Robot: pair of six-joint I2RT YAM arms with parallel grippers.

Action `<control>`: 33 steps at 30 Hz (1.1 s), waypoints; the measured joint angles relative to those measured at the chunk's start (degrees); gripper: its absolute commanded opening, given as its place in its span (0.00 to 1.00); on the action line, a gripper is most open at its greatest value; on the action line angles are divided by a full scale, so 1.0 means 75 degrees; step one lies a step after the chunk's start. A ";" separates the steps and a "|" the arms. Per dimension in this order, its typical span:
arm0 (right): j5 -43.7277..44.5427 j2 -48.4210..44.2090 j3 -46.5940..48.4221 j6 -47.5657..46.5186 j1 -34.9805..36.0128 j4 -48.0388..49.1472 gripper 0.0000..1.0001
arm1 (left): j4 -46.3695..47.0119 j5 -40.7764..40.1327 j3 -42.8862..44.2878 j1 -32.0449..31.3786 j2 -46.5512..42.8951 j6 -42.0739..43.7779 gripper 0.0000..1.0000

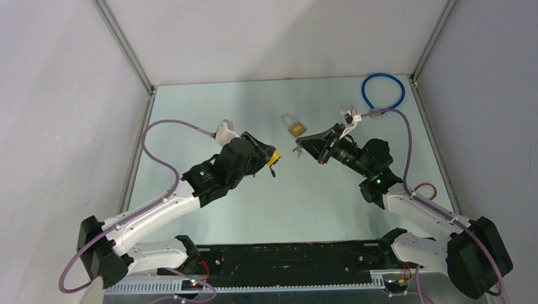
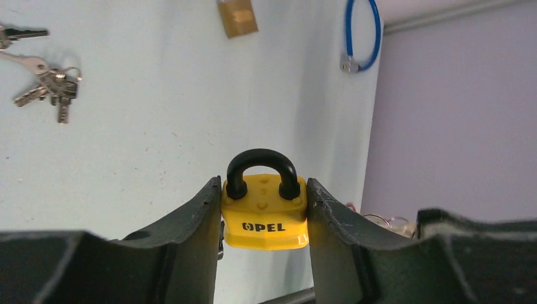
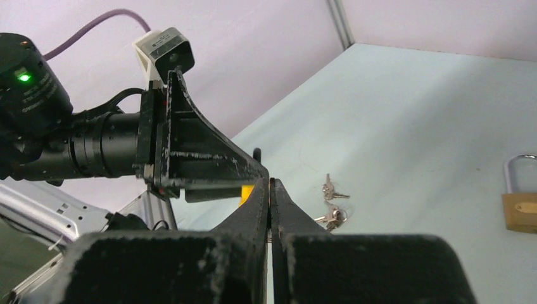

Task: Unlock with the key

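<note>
A yellow padlock [image 2: 264,218] with a black shackle sits upright between my left gripper's [image 2: 264,182] fingers, which are shut on its two sides. In the top view the left gripper [image 1: 274,158] holds it above the table's middle, pointing right. My right gripper [image 3: 270,180] is shut, its fingers pressed flat together; a bunch of keys is pinched between them. Its tip [image 1: 300,146] faces the left gripper across a short gap. The bunch of keys [image 3: 332,204] hangs in the air from the right fingertips, also seen as keys [image 2: 47,85] in the left wrist view.
A brass padlock [image 1: 294,127] lies on the table behind the two grippers. A blue cable loop [image 1: 383,91] rests at the back right corner. A red wire loop [image 1: 426,187] lies by the right arm. Walls close in the table on three sides.
</note>
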 measured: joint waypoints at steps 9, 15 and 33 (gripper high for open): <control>0.1329 0.0067 -0.1265 0.0111 0.0656 0.1953 0.00 | -0.0169 0.0245 -0.0181 0.0373 -0.0396 -0.1708 0.01; 0.2320 0.0766 -0.1807 -0.0023 0.1451 0.3829 0.00 | -0.0160 0.0571 -0.0181 0.0399 -0.0533 -0.2748 0.00; 0.4106 0.0935 -0.1944 -0.1241 0.2495 0.5642 0.00 | -0.0026 0.1259 -0.0181 0.0402 -0.0501 -0.4115 0.00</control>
